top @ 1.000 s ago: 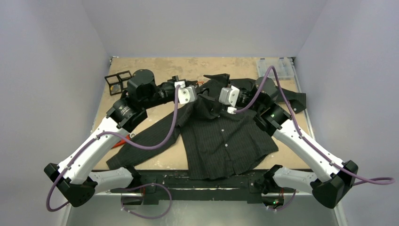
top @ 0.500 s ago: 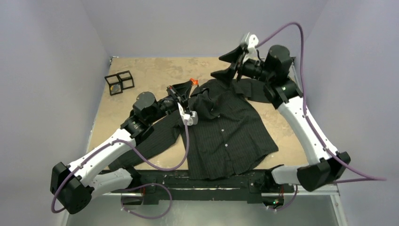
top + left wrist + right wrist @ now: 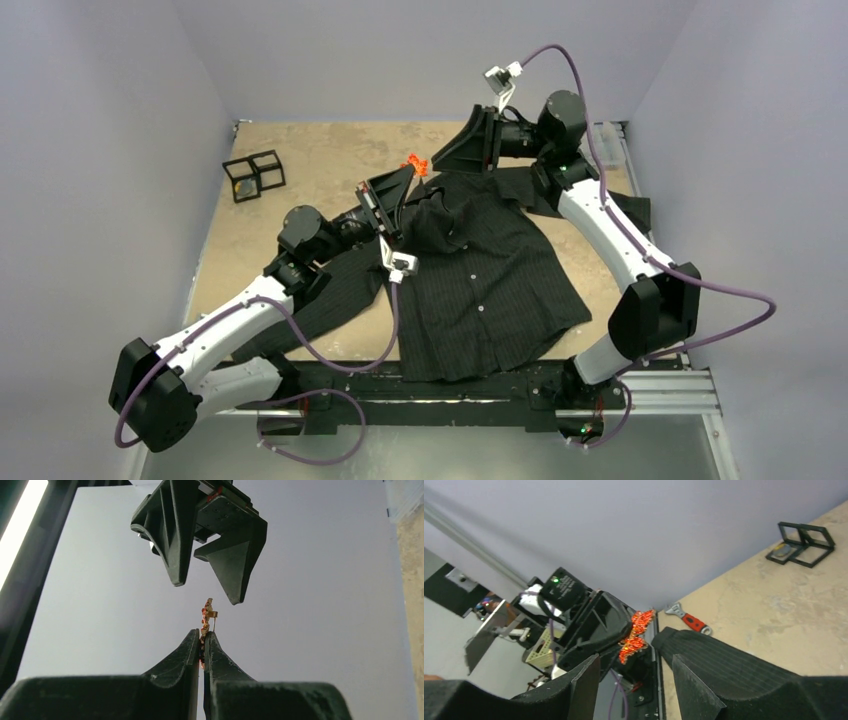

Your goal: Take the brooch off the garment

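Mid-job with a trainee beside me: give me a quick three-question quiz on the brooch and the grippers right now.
1. Fill in: the right gripper stands ____ (open or shut).
2. Which one clamps the brooch? A. the left gripper B. the right gripper C. neither
3. True or false: the brooch is pinned to the garment.

Key: 1 open; 2 A; 3 false. The brooch is held in the air, off the garment.

Soft even light, faint shadows; light strip [image 3: 15,517] glaring, left wrist view.
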